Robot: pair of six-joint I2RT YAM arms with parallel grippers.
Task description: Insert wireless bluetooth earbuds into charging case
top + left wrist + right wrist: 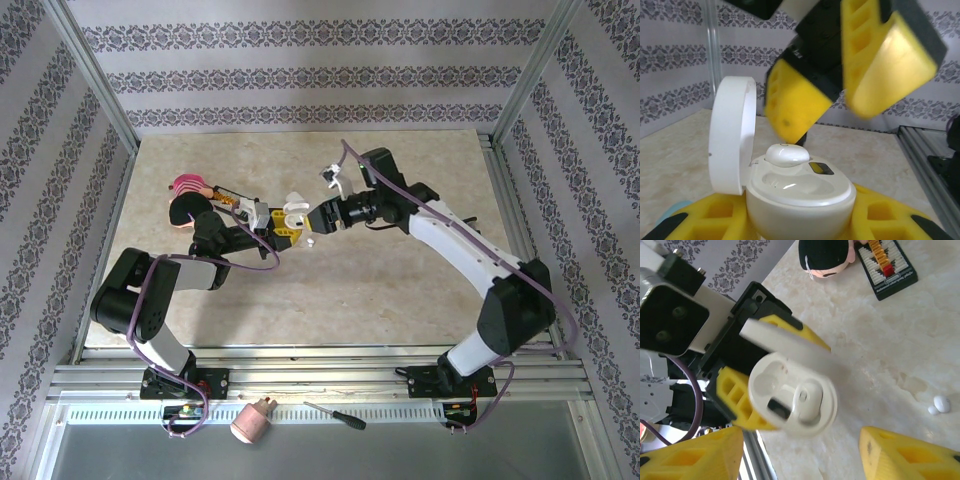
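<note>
A white charging case [800,197] is held off the table, its round lid [732,135] hinged open to the left. My left gripper [800,222] is shut on the case's body, yellow fingers [890,220] on either side. One white earbud [786,155] sits in the case's far socket [808,401]; the near socket [771,374] is empty. My right gripper [802,455] hangs open just above the case, and its yellow fingers [795,107] are apart from the earbud. In the top view both grippers [312,225] meet at mid-table around the case [292,213]. Another white earbud [941,403] lies on the table.
A black-haired doll head [827,255] and a small abacus-like board [887,262] lie behind the left arm, near a pink item [188,184]. A screwdriver [335,416] and a pink object [252,422] rest on the front rail. Metal frame rails [500,190] edge the table.
</note>
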